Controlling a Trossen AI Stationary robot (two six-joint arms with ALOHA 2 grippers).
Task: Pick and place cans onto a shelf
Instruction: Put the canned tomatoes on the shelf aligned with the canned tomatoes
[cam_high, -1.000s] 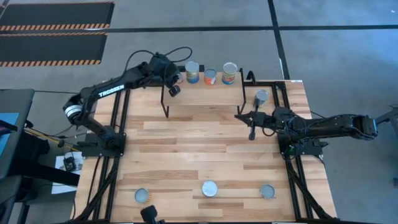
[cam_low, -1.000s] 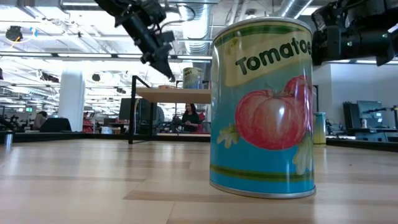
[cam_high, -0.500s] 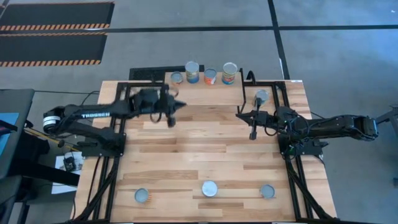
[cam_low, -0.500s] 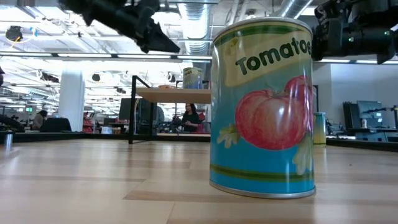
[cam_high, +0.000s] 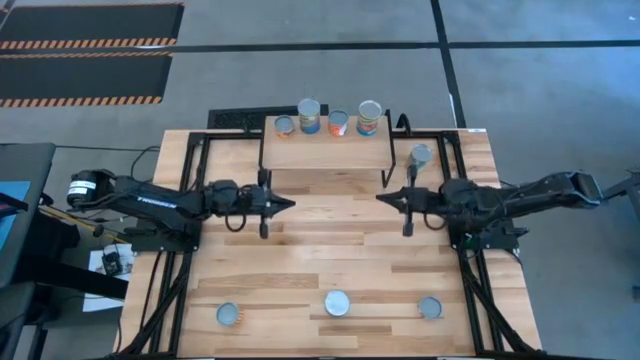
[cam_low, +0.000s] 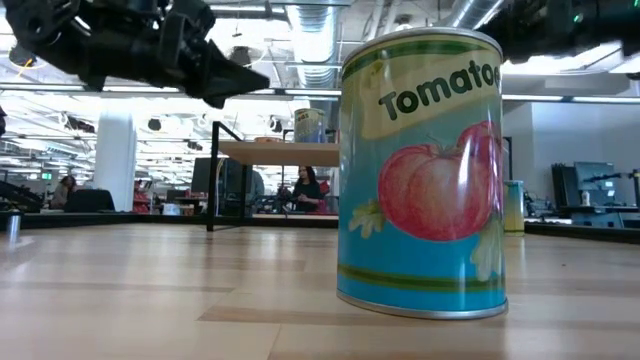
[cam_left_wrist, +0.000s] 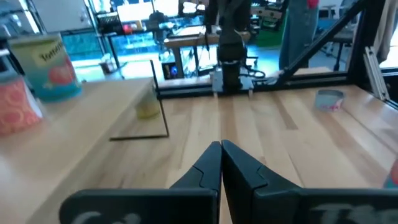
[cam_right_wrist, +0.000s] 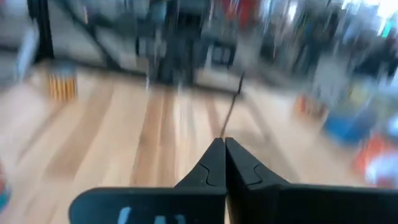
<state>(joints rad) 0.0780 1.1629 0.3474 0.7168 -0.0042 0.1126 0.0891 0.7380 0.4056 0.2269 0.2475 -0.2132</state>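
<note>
Eight cans are on view from above. Four stand on the shelf (cam_high: 325, 150) at the desk's (cam_high: 330, 260) far edge: a small can (cam_high: 284, 125) at the left end, then a blue-labelled can (cam_high: 309, 115), an orange-red can (cam_high: 339, 123) and a taller can (cam_high: 369, 117). One more can (cam_high: 420, 156) stands on the desk just beside the shelf's right legs. Three cans sit in a row along the near edge: the left can (cam_high: 228, 315), the tomato can (cam_high: 337, 303) in the middle and the right can (cam_high: 431, 308).

The left end effector (cam_high: 284, 204) hangs over mid-desk, clenched and empty. The right end effector (cam_high: 385, 198) faces it from the right side, also clenched on nothing.
</note>
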